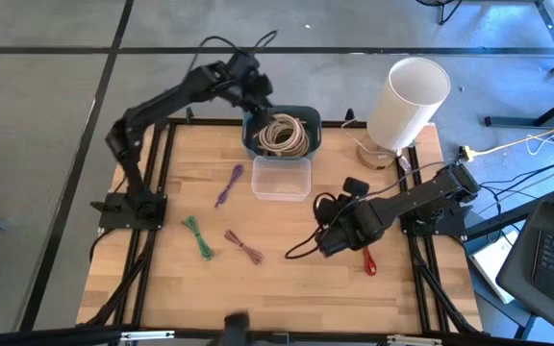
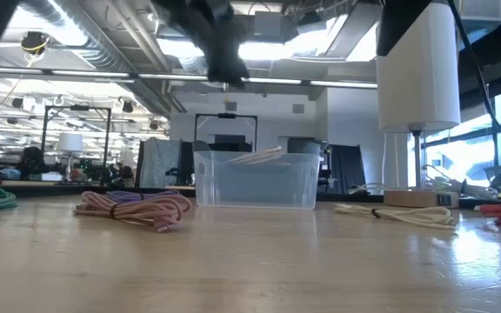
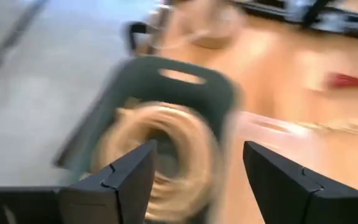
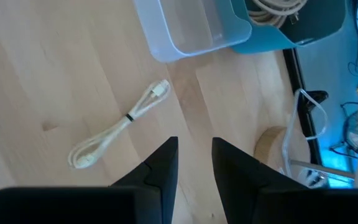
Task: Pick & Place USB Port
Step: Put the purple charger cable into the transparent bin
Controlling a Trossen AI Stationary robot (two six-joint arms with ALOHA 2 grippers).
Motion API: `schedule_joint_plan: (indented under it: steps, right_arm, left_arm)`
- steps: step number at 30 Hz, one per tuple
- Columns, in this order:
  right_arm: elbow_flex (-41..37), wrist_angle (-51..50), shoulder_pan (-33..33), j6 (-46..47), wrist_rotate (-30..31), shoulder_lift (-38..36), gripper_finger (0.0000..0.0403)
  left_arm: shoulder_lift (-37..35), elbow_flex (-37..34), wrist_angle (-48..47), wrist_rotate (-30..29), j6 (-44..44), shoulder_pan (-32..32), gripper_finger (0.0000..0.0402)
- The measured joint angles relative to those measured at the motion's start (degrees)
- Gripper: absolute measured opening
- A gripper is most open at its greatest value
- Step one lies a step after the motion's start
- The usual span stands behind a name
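Pink bundled cable (image 2: 133, 207) lies nearest the low camera, at about 9 o'clock of the clear plastic tub (image 2: 256, 179).

From above, taking table centre as dial:
- Teal bin (image 1: 282, 135) at 12 o'clock, holding a beige coiled USB cable (image 1: 285, 135). The tub touches its near side.
- Left gripper (image 1: 255, 88) hovers over the bin's far-left rim, fingers (image 3: 126, 180) spread wide, nothing between them; coil sits directly below in the wrist view.
- Right gripper (image 1: 339, 231) waits at about 4 o'clock, high over the wood, fingers narrow with a slim gap, empty. A white bundled cable (image 4: 120, 126) lies just ahead of it, near the tub.
- Loose on the table: purple cable (image 1: 229, 185), green cable (image 1: 197, 236), pink cable (image 1: 245, 247), red cable (image 1: 369, 259). White lamp (image 1: 407, 104) at 2 o'clock.

Judgement: coil reads as just dropped in the bin. To do this well, lift the left arm straight up before swinging away, so the fingers do not snag a loop and drag the coil back out.
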Motion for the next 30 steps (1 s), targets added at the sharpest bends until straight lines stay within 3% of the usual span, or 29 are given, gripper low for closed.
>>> schedule_joint_plan:
  steps: [6,11,16,23,30]
  right_arm:
    - [0.0,-0.4,0.1,-0.2,0.0,0.0,0.0101]
    - [0.0,-0.4,0.1,-0.3,0.0,0.0,0.0101]
    - [0.0,-0.4,0.9,-0.3,0.3,0.0,0.0101]
    - [0.0,-0.4,2.5,-2.5,1.9,0.0,0.0101]
    - [0.0,-0.4,1.7,-12.6,2.7,0.0,0.0100]
  left_arm:
    - [-10.9,0.0,-15.8,1.9,-2.5,-8.6,0.0232]
    - [-17.6,0.0,-21.8,-0.8,-9.9,-20.3,0.0234]
    - [-22.4,-3.3,-23.7,-15.6,-21.4,-34.7,0.0232]
    - [-27.9,-21.2,-23.6,-37.4,-44.1,-52.4,0.0231]
    - [-28.3,-39.2,-21.6,-45.0,-73.6,-59.8,0.0230]
